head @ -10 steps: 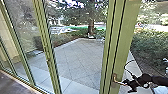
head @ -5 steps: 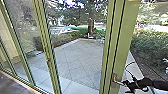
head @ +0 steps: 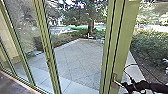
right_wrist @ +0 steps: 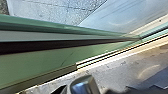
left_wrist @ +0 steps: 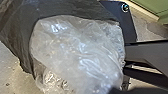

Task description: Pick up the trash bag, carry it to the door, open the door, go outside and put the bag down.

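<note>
The right gripper [head: 125,87] is reaching to the lever handle [head: 117,81].
Beyond the green-framed glass, a paved patio [head: 75,56] is stretching toward a tree [head: 91,27].

You see daylight brightening the patio [head: 75,57] mid-frame in the head view, the floor [head: 12,83] dimmer at lower left; in the left wrist view, white glare streaks the clear plastic [left_wrist: 80,50].

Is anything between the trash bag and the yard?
Yes: the green door stands between the bag and the yard, with the right gripper by its handle. Whether it is ajar, I cannot tell.
</note>
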